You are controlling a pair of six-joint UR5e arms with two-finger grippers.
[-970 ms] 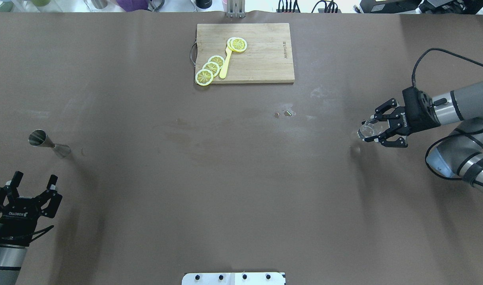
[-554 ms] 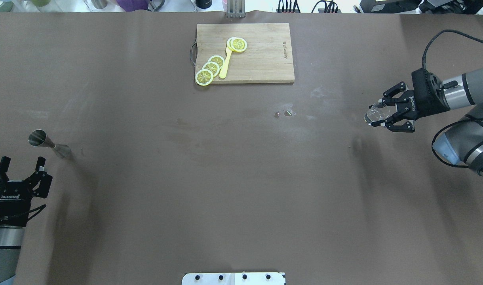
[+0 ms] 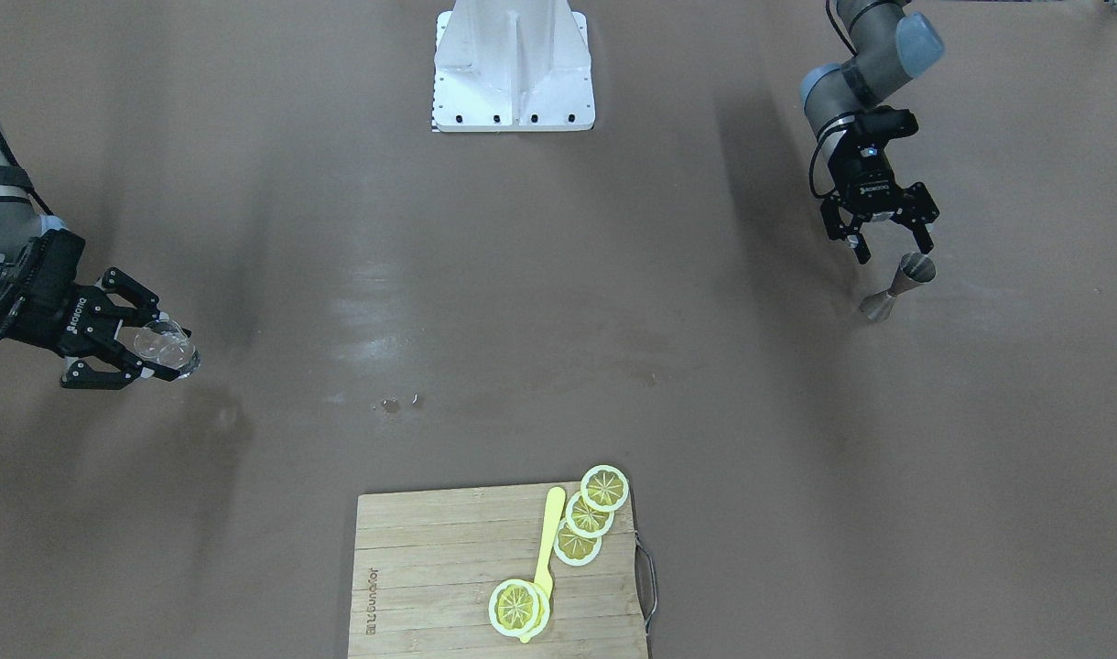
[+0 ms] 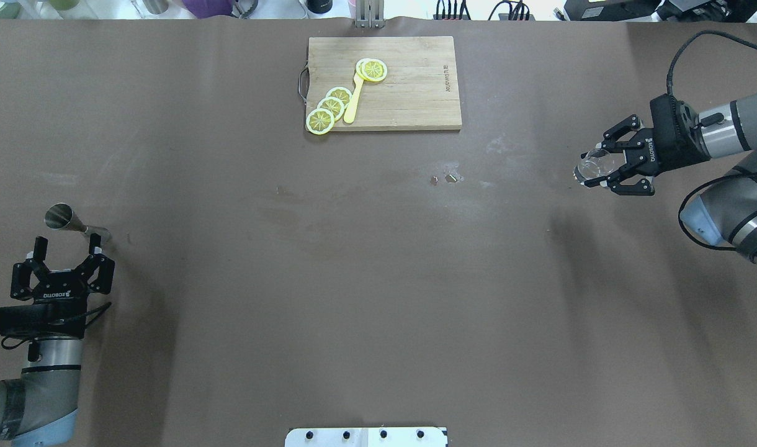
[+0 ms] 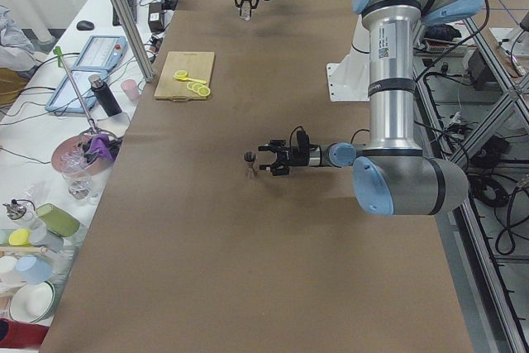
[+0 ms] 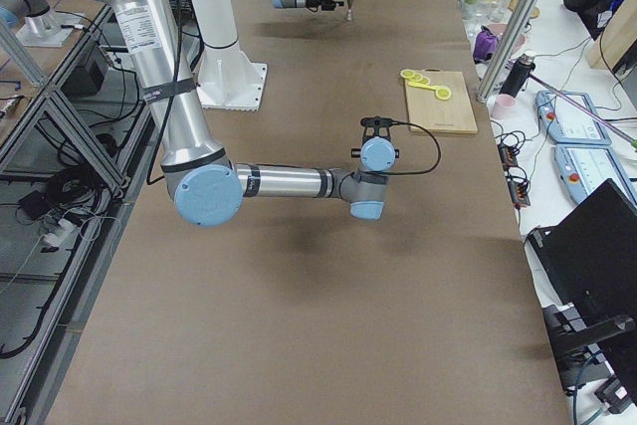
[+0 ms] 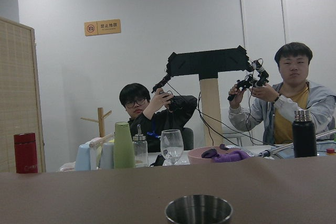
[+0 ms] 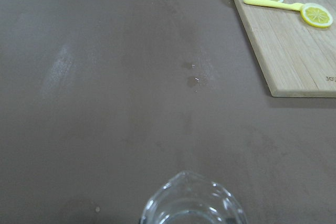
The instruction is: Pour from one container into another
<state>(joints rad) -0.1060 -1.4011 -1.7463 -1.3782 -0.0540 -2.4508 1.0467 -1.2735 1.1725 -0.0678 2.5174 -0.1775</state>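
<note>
My right gripper is shut on the small clear glass and holds it off the table at the right side. The glass also shows in the front view, and its rim sits at the bottom of the right wrist view. The grey hourglass jigger stands upright at the far left. My left gripper is open just short of the jigger, its fingers pointing at it. The jigger's rim fills the bottom centre of the left wrist view.
A wooden cutting board with lemon slices and a yellow spoon lies at the table's far middle. Small wet spots mark the brown mat between board and glass. The white robot base is at the near edge. Operators sit beyond the table.
My right gripper has carried the glass up and toward the table's far side. My left gripper has moved forward and a little right, closing in on the jigger.
</note>
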